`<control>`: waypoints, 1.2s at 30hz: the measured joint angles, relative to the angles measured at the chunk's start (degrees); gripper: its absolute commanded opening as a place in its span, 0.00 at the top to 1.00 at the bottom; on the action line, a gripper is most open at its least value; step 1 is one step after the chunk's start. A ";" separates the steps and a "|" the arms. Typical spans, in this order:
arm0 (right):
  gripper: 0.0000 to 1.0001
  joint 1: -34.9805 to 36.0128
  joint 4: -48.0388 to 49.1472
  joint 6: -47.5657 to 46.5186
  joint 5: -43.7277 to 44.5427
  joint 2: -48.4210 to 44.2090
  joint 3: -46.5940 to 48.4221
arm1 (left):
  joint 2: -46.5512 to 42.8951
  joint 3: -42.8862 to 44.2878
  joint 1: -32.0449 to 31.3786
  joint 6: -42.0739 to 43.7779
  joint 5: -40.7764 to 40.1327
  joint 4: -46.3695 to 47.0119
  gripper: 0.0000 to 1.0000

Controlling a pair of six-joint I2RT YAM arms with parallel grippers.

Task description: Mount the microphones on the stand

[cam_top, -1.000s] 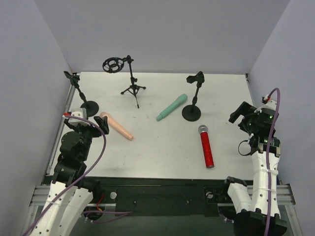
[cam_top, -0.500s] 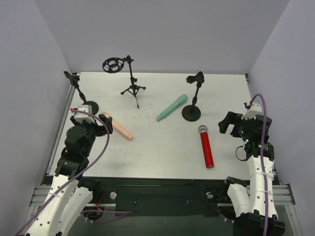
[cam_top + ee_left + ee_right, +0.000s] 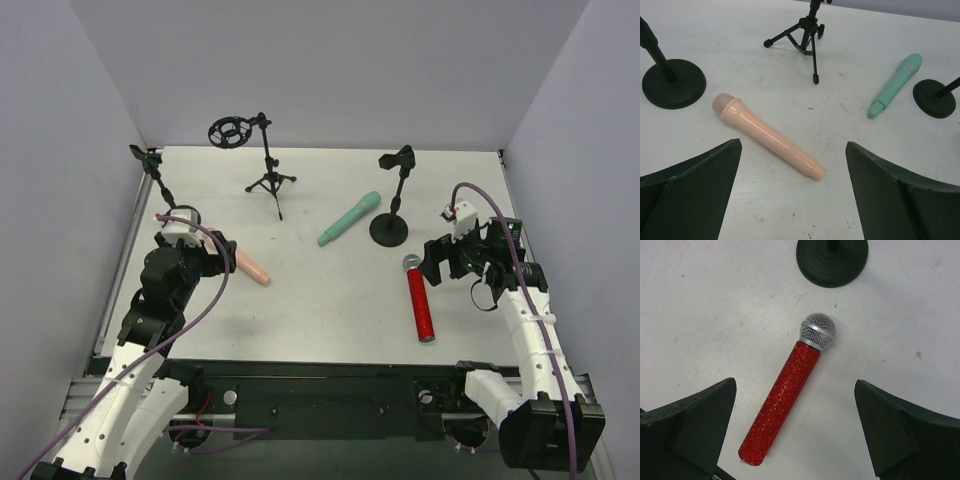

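Three microphones lie on the white table (image 3: 320, 290). The glittery red one (image 3: 420, 305) with a silver mesh head lies at the right. The mint-green one (image 3: 349, 218) lies in the middle. The peach-pink one (image 3: 250, 268) lies at the left. My left gripper (image 3: 222, 255) is open above the peach-pink microphone (image 3: 767, 136), its jaws (image 3: 791, 150) wide on both sides of the handle end. My right gripper (image 3: 435, 262) is open above the red microphone (image 3: 790, 395), its jaws (image 3: 795, 385) wide on both sides of it. Neither touches a microphone.
A tripod stand (image 3: 270, 175) with a ring mount stands at the back. A round-base stand (image 3: 389, 228) with a clip stands next to the mint-green microphone. Another round-base stand (image 3: 150, 165) stands at the far left, its base (image 3: 674, 83) near the peach-pink head. Walls close three sides.
My right arm has swung left from the table's right edge to above the red microphone. My left gripper has come down a little over the peach-pink microphone. The microphones have not moved.
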 measured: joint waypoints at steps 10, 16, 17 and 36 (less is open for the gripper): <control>0.13 1.60 -0.24 -4.79 -5.27 17.51 16.11 | 0.39 0.00 0.00 0.00 3.41 -0.26 0.03; 0.13 2.71 3.78 -1.18 -5.03 21.29 16.83 | -0.70 0.02 -0.02 0.02 3.76 -0.31 0.03; 0.13 3.13 4.33 -0.57 -5.05 21.40 16.98 | -0.68 0.02 -0.02 0.02 3.80 -0.31 0.03; 0.41 6.23 10.38 0.68 -11.04 41.62 34.88 | -0.13 0.04 0.00 1.36 7.26 -0.31 0.03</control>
